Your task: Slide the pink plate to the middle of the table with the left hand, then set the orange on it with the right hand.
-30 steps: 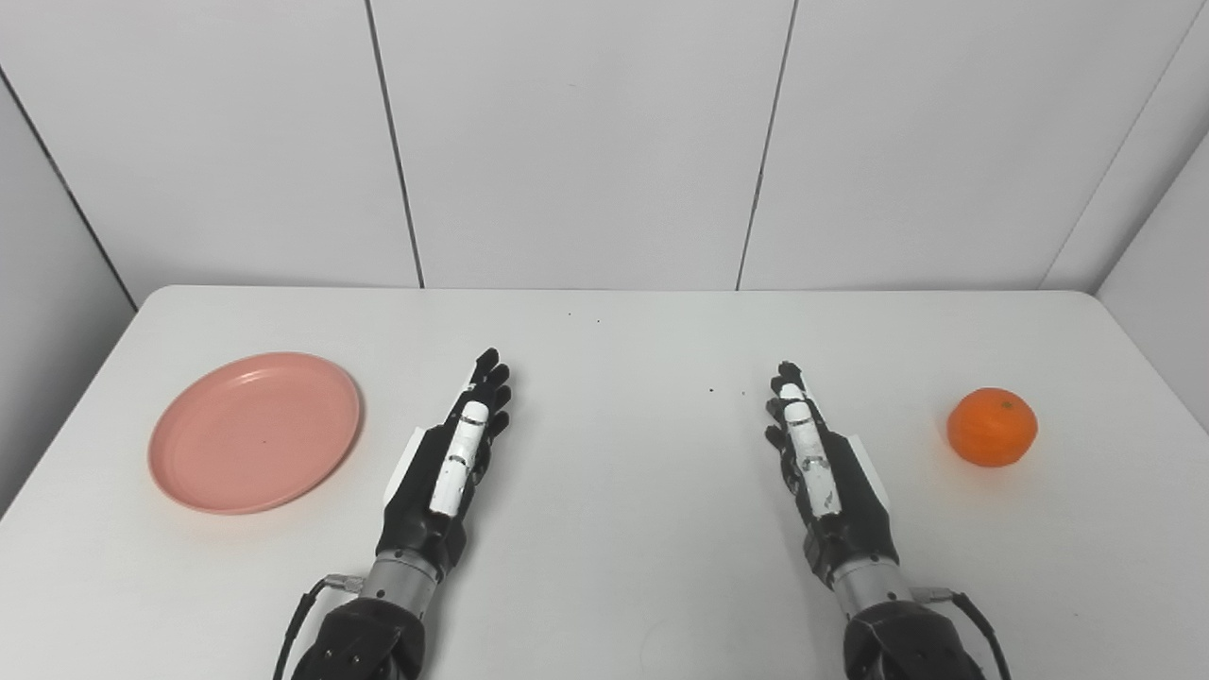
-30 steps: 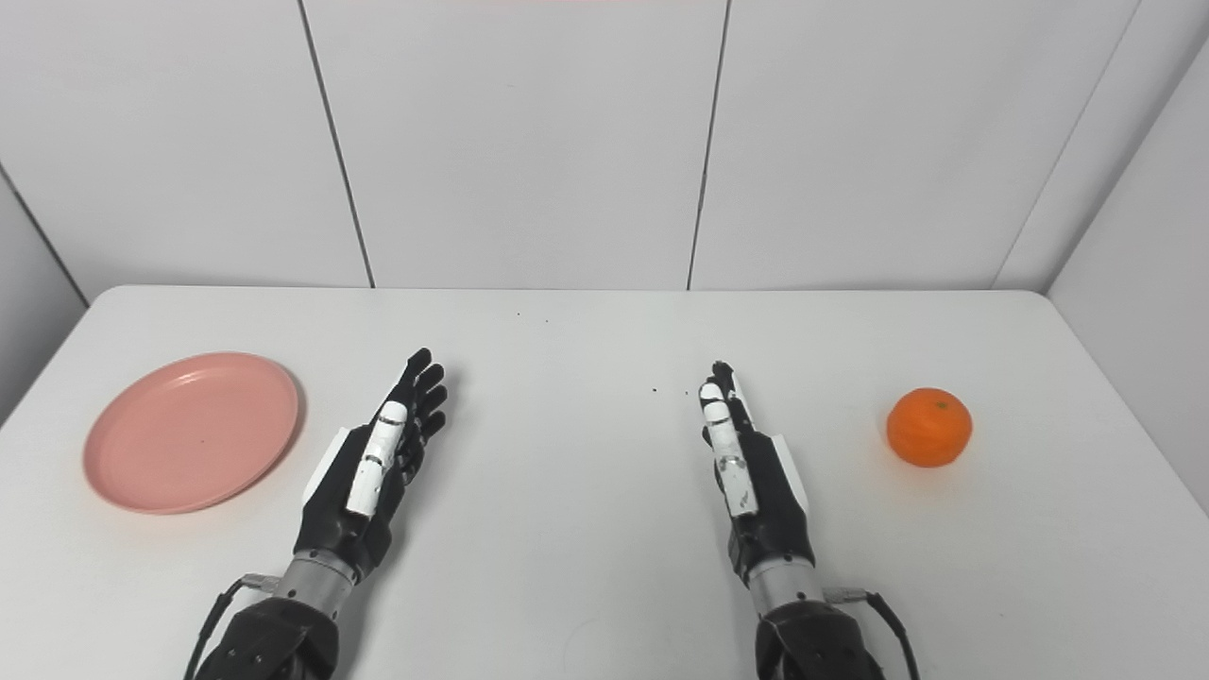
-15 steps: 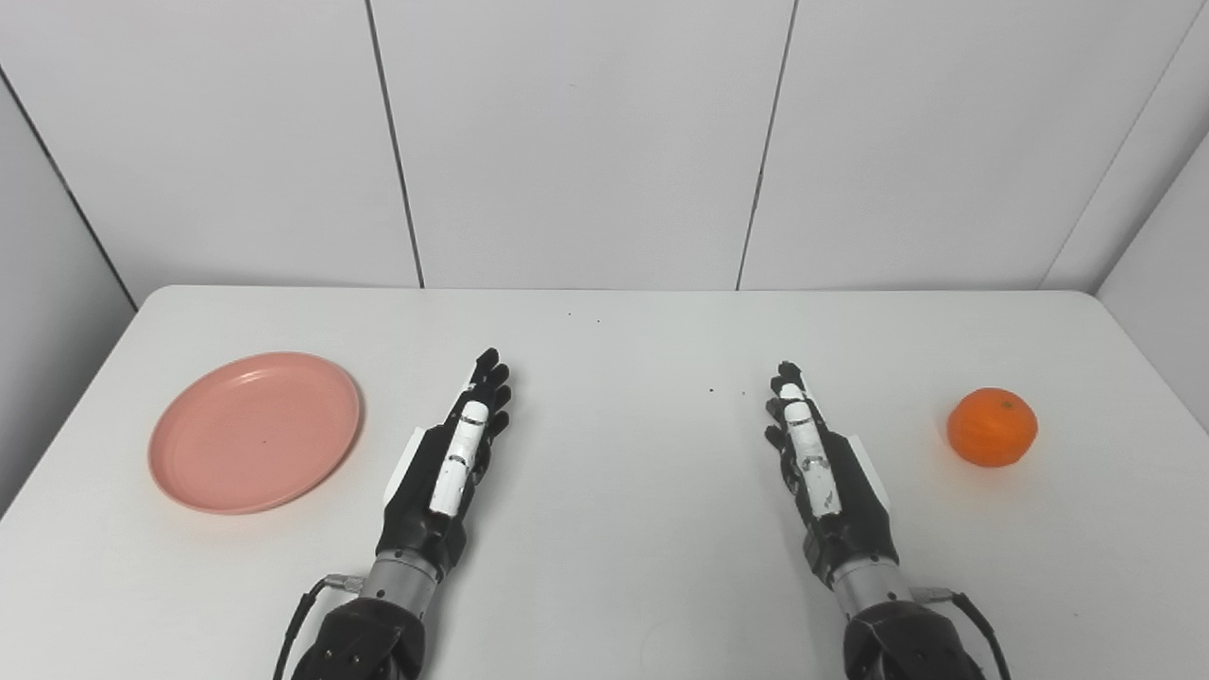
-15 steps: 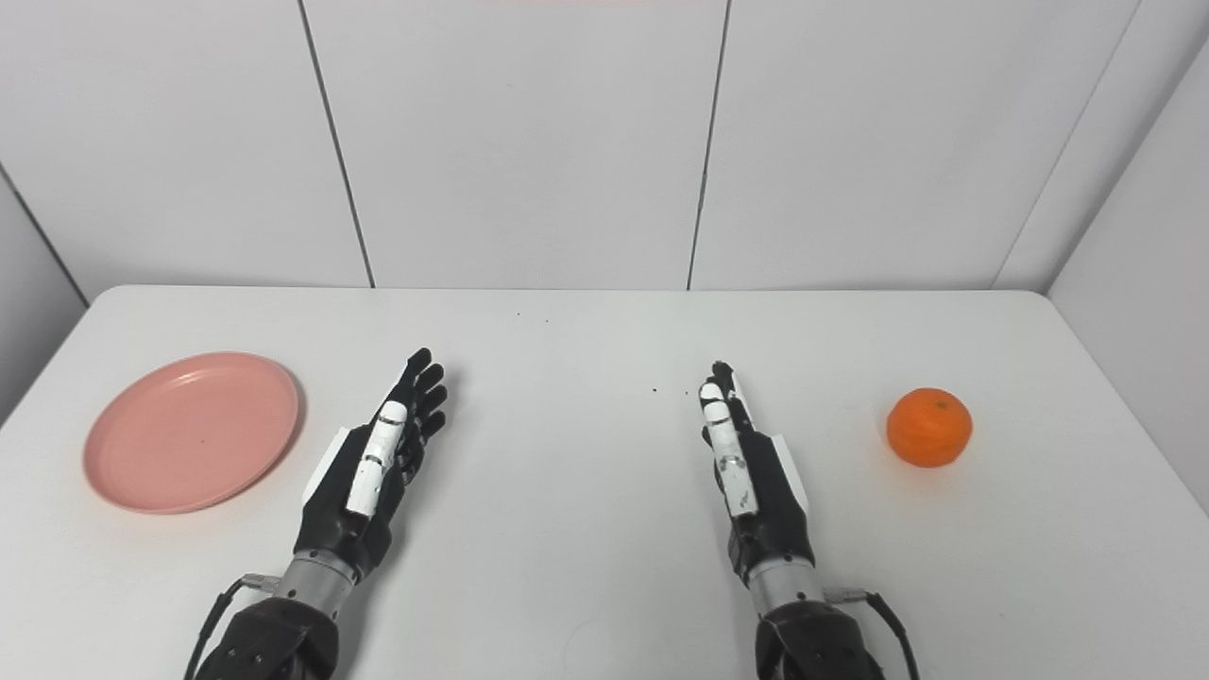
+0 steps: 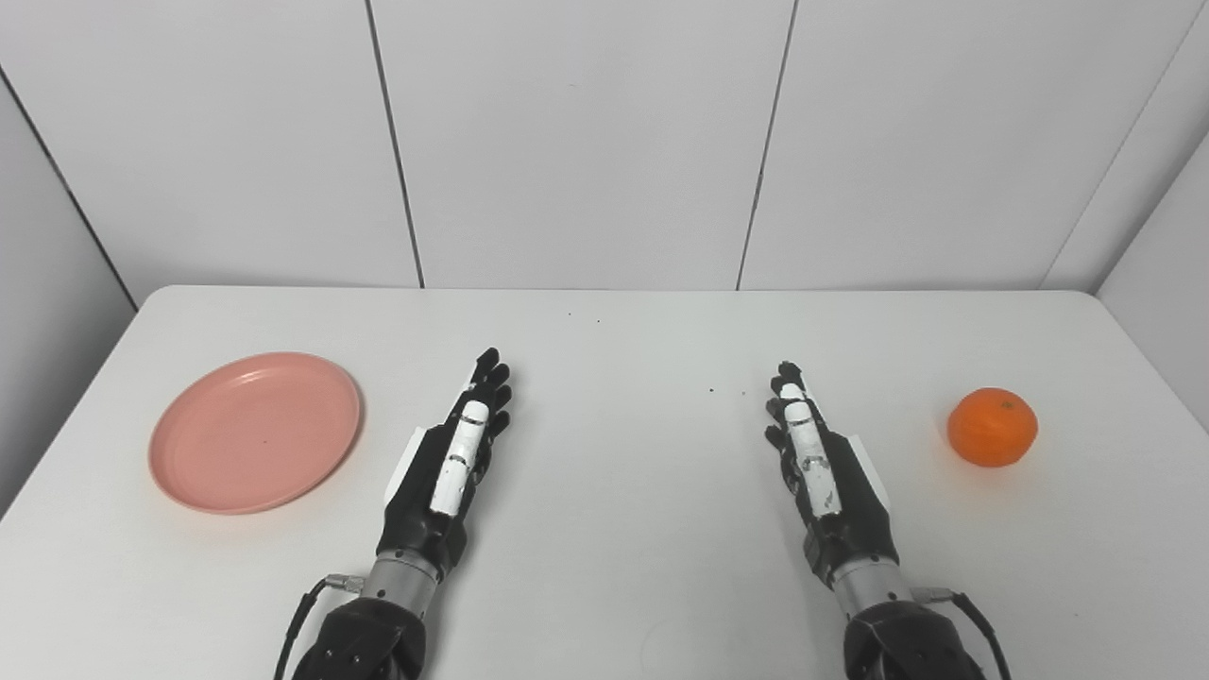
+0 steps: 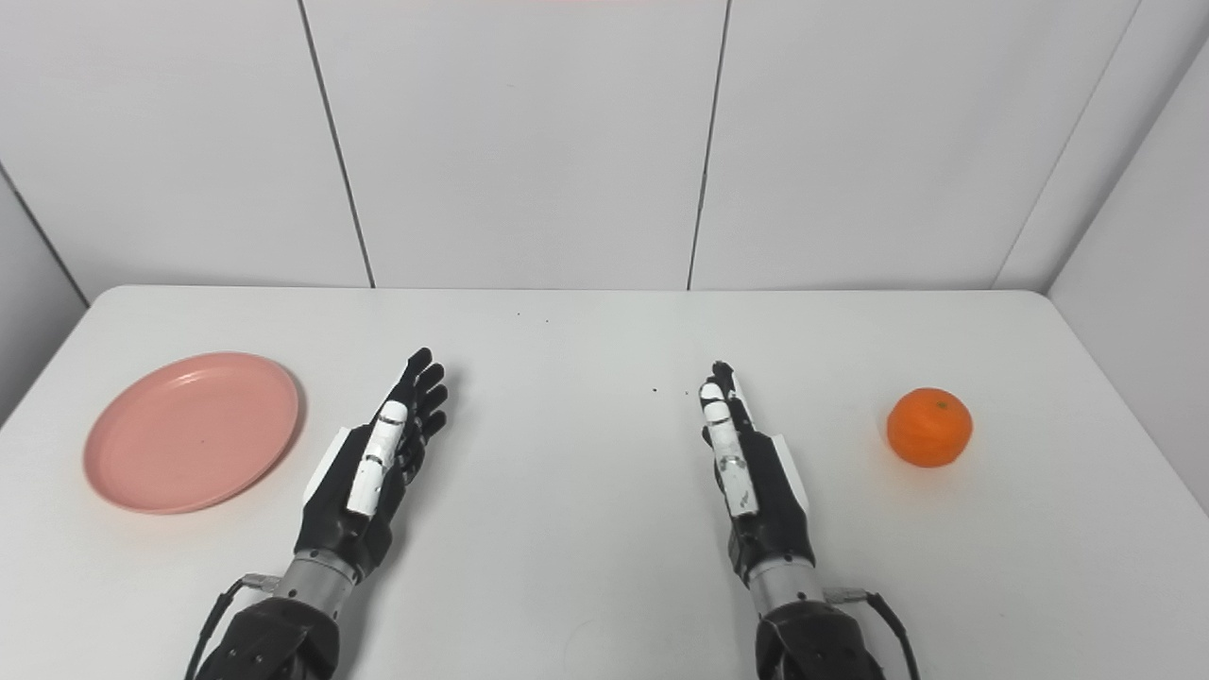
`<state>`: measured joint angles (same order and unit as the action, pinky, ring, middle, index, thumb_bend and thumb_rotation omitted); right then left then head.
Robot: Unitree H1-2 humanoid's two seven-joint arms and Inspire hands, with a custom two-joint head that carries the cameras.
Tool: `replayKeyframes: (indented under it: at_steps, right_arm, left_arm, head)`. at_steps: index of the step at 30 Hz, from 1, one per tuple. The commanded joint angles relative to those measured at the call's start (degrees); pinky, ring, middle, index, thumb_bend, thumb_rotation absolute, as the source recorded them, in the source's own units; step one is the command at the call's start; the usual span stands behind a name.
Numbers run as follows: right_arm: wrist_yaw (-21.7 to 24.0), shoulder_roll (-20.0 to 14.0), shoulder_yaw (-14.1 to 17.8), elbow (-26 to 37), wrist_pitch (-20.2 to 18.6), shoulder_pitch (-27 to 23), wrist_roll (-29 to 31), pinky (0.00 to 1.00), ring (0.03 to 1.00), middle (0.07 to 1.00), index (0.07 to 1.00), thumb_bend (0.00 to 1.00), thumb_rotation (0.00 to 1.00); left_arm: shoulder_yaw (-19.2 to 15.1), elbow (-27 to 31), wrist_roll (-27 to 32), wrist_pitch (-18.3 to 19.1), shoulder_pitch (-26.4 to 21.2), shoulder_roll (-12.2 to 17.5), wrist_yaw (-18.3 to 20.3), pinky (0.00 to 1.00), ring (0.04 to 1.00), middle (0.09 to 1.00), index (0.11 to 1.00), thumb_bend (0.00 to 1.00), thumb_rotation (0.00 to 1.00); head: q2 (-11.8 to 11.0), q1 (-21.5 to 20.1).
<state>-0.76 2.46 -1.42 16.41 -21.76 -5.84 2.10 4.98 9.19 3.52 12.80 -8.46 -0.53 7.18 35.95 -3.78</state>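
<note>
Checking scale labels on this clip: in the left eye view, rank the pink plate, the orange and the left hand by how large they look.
1. Pink plate, widest.
2. Left hand, though it sits nearer the camera, so this is unsure.
3. Orange, clearly smallest.

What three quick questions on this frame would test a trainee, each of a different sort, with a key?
1. True or false: the orange already lies on the plate.
2. Which hand is nearer the plate? A) left hand B) right hand
3. Fill in: both hands are ____ and hold nothing.

Key
1. False: the orange sits on the table at the far right, the plate at the far left.
2. A.
3. Open: the fingers are stretched out, palms facing inward.
</note>
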Motion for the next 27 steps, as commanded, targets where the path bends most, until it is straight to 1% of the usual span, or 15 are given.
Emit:
replayKeyframes:
  at_steps: [1,7,12,27]
  right_arm:
    - [0.3,0.1,0.0,1.3,2.5,-1.4,0.1,1.00,1.000,1.000,1.000,0.24,1.00]
    - [0.2,0.2,0.0,1.4,2.3,-1.5,0.1,1.00,1.000,1.000,1.000,0.23,1.00]
    - [0.4,0.1,0.1,1.1,2.8,-1.6,0.3,1.00,1.000,1.000,1.000,0.23,1.00]
    - [0.3,0.0,0.0,1.3,2.0,-1.5,0.3,1.00,1.000,1.000,1.000,0.23,1.00]
  left_arm:
    - [-0.1,1.8,0.6,-0.6,-1.1,-0.5,-0.1,1.00,1.000,1.000,1.000,0.39,1.00]
    - [0.0,1.9,0.6,-0.4,-1.1,-0.4,0.0,1.00,1.000,1.000,1.000,0.39,1.00]
    - [-0.1,1.7,0.6,-0.6,-1.1,-0.4,0.0,1.00,1.000,1.000,1.000,0.39,1.00]
    - [-0.1,1.8,0.5,-0.3,-1.2,-0.3,0.0,1.00,1.000,1.000,1.000,0.40,1.00]
  head:
    - [0.0,0.0]
    - [-0.1,0.0]
    - [-0.1,0.0]
    - [-0.1,0.1]
